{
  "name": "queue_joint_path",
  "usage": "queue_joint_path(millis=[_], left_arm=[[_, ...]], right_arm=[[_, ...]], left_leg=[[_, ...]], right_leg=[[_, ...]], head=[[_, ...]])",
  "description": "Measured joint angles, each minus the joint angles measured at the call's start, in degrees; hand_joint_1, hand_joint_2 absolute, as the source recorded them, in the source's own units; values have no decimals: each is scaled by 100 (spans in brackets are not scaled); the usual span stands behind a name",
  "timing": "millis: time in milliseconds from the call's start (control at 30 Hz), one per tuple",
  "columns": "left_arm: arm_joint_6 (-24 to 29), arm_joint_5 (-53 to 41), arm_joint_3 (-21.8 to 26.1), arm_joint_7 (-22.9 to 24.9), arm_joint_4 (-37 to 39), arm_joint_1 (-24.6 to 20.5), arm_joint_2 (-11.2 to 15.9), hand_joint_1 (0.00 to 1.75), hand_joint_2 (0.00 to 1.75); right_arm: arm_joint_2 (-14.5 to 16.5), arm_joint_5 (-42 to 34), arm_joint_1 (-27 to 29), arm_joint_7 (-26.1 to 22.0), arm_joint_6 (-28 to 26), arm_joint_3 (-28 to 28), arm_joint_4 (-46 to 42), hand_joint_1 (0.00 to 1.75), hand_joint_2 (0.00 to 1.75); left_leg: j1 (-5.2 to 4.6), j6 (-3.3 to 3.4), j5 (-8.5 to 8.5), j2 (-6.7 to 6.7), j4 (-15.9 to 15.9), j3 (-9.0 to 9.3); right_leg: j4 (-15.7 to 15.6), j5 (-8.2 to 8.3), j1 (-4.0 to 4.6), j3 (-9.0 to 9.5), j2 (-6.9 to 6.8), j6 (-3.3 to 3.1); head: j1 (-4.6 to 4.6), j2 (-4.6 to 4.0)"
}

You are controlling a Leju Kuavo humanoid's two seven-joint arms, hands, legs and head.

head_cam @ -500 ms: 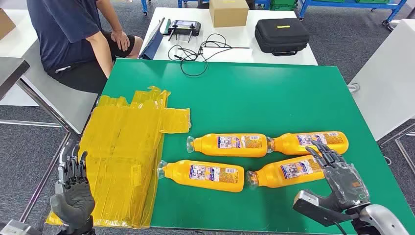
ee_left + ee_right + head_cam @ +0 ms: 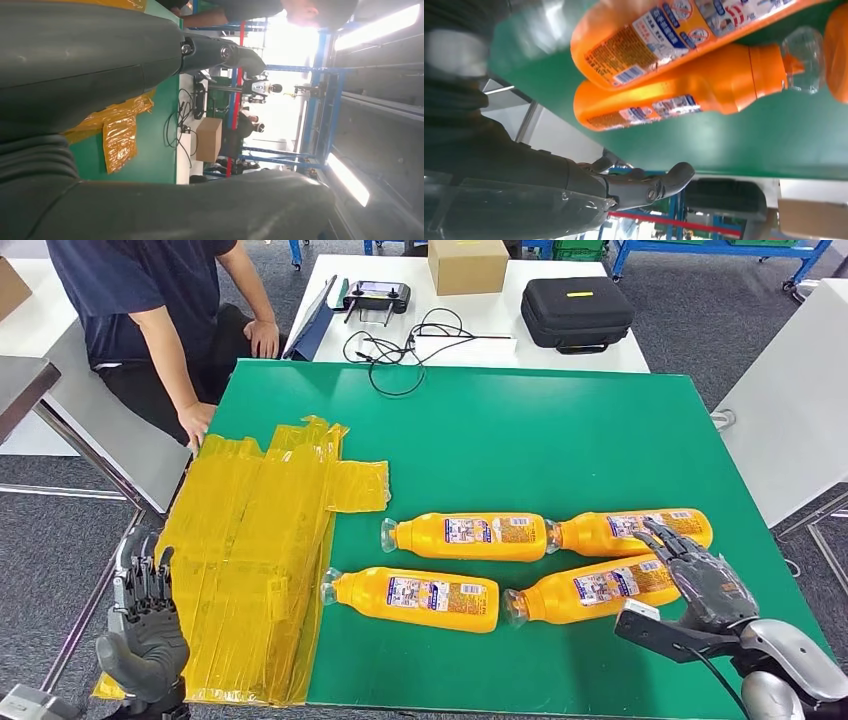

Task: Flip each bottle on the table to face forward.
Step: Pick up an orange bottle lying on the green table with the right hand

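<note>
Several orange bottles with clear caps lie on their sides on the green table (image 2: 520,430), caps pointing left. The back pair are one bottle (image 2: 470,536) and another (image 2: 630,530); the front pair are one (image 2: 415,598) and another (image 2: 590,590). My right hand (image 2: 700,585) is open at the base ends of the two right bottles, fingers spread over them and gripping nothing. The right wrist view shows the nearer bottle (image 2: 684,30) and the one behind it (image 2: 684,100) past my thumb (image 2: 644,187). My left hand (image 2: 148,625) is open off the table's left front corner, fingers up.
A crinkled yellow plastic sheet (image 2: 260,550) covers the table's left side. A person (image 2: 150,300) sits at the back left with a hand (image 2: 195,422) at the sheet's edge. Behind stands a white table with a cardboard box (image 2: 467,265), black case (image 2: 575,312) and cables (image 2: 400,350).
My right hand has shifted slightly right and lower beside the right bottles. The person has leaned forward and put a hand down at the table's left edge. The bottles lie as before.
</note>
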Motion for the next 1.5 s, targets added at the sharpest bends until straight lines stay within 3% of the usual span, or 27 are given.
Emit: queue_joint_path(millis=[667,1100,1233,1500], left_arm=[[121,268,31,0,404,-282,148,0,0],[403,435,-132,0,638,-595,190,0,0],[457,470,-207,0,791,-735,217,0,0],[518,481,-382,0,1052,-968,252,0,0]], right_arm=[[-114,61,-82,439,40,549,770,0,175],[273,956,-1597,705,-779,803,3129,2,175],[395,1070,-1808,755,-805,797,3476,175,175],[627,1230,-2020,822,-775,700,3758,175,175]], left_leg=[[0,0,0,1,0,-4],[0,14,12,18,1,5],[1,14,10,32,1,13],[2,13,9,33,0,38]], right_leg=[[1,0,0,0,1,0],[1,9,0,4,10,9],[0,10,1,6,24,9],[-3,11,1,-11,28,10]], head=[[0,0],[1,0],[1,0],[3,0]])
